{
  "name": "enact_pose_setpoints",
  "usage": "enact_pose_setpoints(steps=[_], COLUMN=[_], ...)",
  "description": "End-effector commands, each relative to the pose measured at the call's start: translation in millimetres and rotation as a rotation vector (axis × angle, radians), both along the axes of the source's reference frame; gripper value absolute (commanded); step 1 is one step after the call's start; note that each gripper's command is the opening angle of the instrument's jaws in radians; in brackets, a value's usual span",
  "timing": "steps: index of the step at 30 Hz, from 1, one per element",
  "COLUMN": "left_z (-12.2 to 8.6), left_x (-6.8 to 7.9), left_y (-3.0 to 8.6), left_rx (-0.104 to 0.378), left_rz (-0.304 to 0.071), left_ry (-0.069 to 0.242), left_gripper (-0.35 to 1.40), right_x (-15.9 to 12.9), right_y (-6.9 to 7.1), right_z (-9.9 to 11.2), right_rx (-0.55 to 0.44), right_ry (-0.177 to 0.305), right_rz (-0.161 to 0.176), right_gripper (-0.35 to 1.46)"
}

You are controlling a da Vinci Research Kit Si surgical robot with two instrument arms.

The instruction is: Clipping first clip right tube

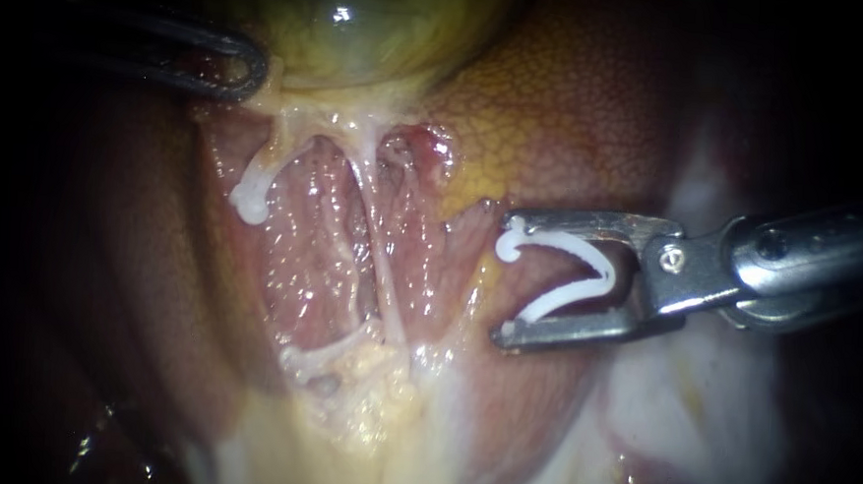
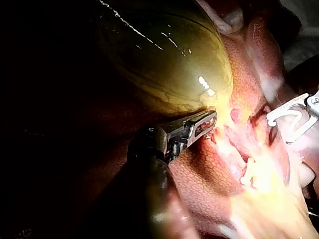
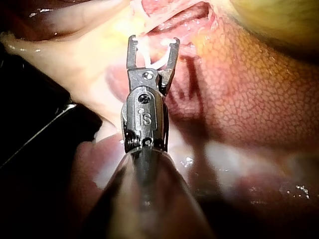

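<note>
The clip (image 1: pixel 579 244) sat spread wide, held between both sides of the right instrument (image 1: pixel 505 275) claw, whose shaft lay level from the right, near the right tube (image 1: pixel 376 259) but not touching it. To clip well, I judged that the claw should advance until the tube lay fully between the clip's arms, square across it, before closing. Beyond, the left instrument (image 1: pixel 249 65) lay at the gallbladder's (image 1: pixel 364 22) lower edge.

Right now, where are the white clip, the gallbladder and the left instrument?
white clip (image 1: pixel 607 273), endoscope view, on its bend.
gallbladder (image 1: pixel 364 22), endoscope view, on its shiny greenish dome.
left instrument (image 1: pixel 249 65), endoscope view, on its dark rounded tip.
</note>
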State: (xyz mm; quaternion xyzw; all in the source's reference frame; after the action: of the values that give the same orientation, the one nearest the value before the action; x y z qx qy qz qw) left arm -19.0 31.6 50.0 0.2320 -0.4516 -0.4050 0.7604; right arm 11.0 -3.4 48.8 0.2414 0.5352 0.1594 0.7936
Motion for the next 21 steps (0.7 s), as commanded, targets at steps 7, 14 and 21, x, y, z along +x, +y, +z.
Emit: enact_pose_setpoints(steps=[7,14,21], left_z=[-0.3,-0.5,-0.5], left_x=[-0.6,-0.8,-0.8], left_y=[-0.4,-0.6,-0.7], left_rx=[-0.001,0.001,0.000], left_rz=[-0.007,-0.004,-0.005], left_ry=[-0.002,-0.005,-0.005], left_gripper=[-0.35,-0.35,-0.35], right_x=[0.7,1.9,2.8], right_y=[0.2,-0.7,-1.3], right_z=[1.9,4.8,7.1], right_rx=[0.115,0.176,0.203], right_ry=[0.050,0.051,0.059], right_rz=[0.021,0.025,0.011], right_gripper=[0.48,0.47,0.46])
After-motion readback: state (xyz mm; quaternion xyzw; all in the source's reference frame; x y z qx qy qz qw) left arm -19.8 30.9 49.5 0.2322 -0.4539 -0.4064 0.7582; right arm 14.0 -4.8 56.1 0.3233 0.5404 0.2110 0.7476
